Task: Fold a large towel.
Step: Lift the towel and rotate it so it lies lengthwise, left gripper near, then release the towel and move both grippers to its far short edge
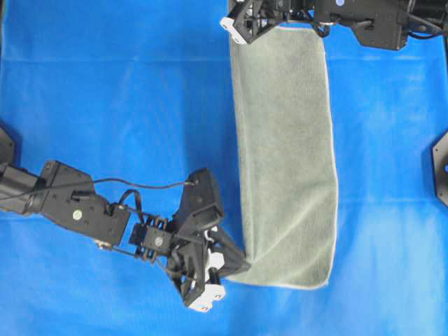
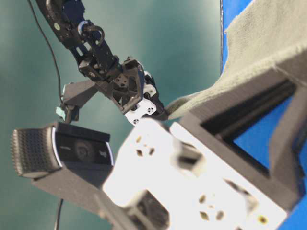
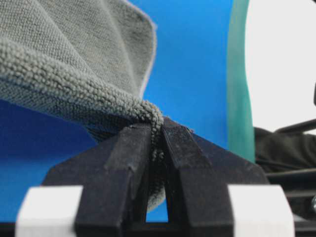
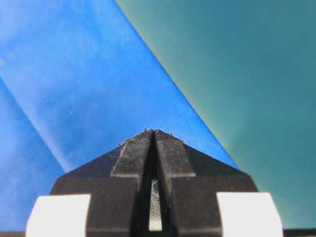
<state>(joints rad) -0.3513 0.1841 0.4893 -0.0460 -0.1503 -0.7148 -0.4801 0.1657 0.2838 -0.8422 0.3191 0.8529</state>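
Observation:
The large towel (image 1: 287, 154) is a grey-green fuzzy cloth lying as a long strip down the middle right of the overhead view. Its left edge runs straight between my two grippers. My left gripper (image 1: 243, 264) is shut on the towel's near left corner. In the left wrist view the cloth (image 3: 59, 59) bunches into the closed fingertips of that gripper (image 3: 157, 126). My right gripper (image 1: 245, 31) is at the towel's far left corner, jaws shut. In the right wrist view this gripper (image 4: 154, 132) has fuzz at its tips and a sliver of grey cloth (image 4: 154, 205) between its fingers.
A blue table cloth (image 1: 105, 105) covers the table. A black webcam (image 2: 57, 148) is mounted on one of my arms, behind the gripper. The table edge and green floor (image 4: 247, 74) lie just beyond my right gripper. A black mount (image 1: 441, 168) sits at the right edge.

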